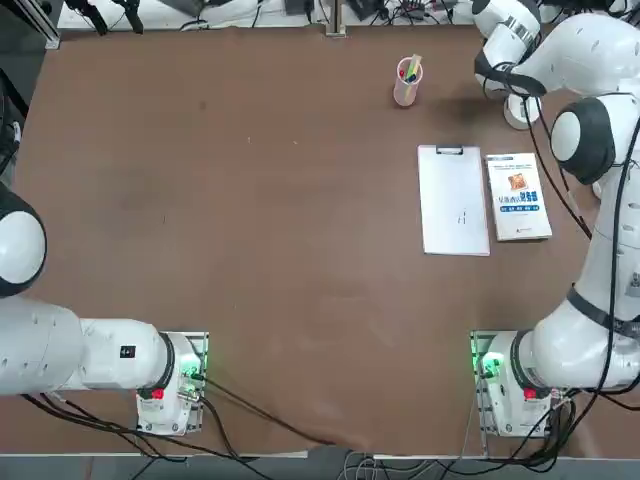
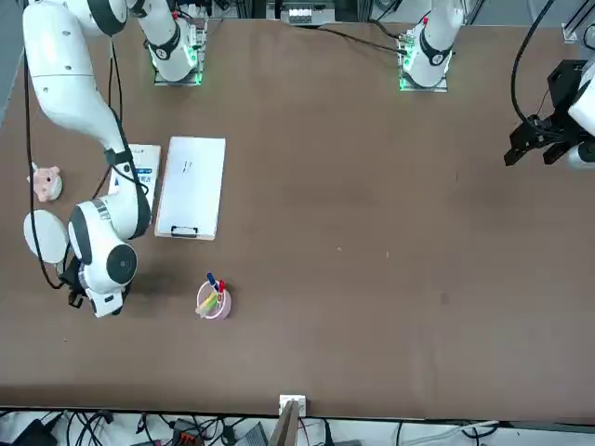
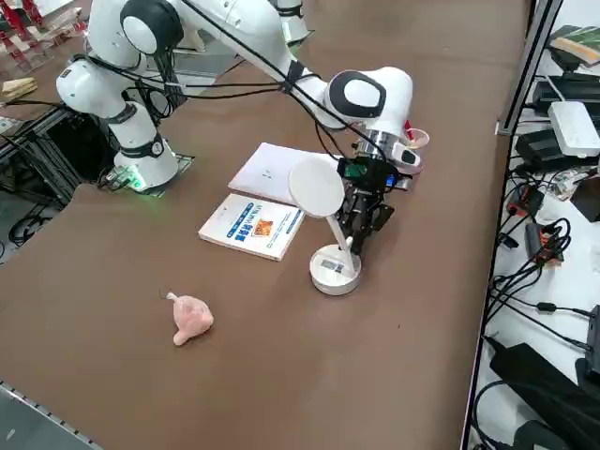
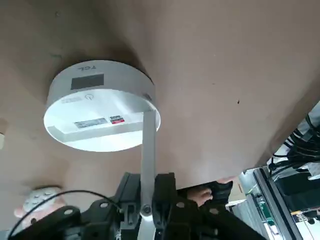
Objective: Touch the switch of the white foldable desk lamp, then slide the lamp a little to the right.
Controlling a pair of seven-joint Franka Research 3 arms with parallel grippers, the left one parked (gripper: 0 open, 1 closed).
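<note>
We had the brown bench [image 1: 270,200] under everything, and over its right side reached the right arm [image 1: 610,220], black cables [image 3: 234,86] looping along it and partly screening what lay beneath from overhead. On the far part of the bench, beyond the book and to the right of the cup, stood the lamp [image 3: 336,270], upright on its round base with its white disc head [image 3: 316,187] raised. We saw the clipboard [image 1: 453,200] lying flat, its white sheet carrying a few small marks too tiny to read. The book [image 1: 518,197] lay just to its right; its white cover bore blue characters and an orange picture, but we could not make out a title. The right gripper [image 4: 146,200] was closed on the lamp's thin stem [image 4: 148,160]. The pink cup [image 1: 408,82] of pens stood beyond the clipboard, and the pink pig toy [image 3: 190,317] sat to the right of the book. Past the fingers we glimpsed a person's hand [image 4: 200,195]. Smallest of all was the print on the lamp's base: "TCL" on its side wall, a power symbol on top, and a little red-and-white label [image 4: 117,119].
</note>
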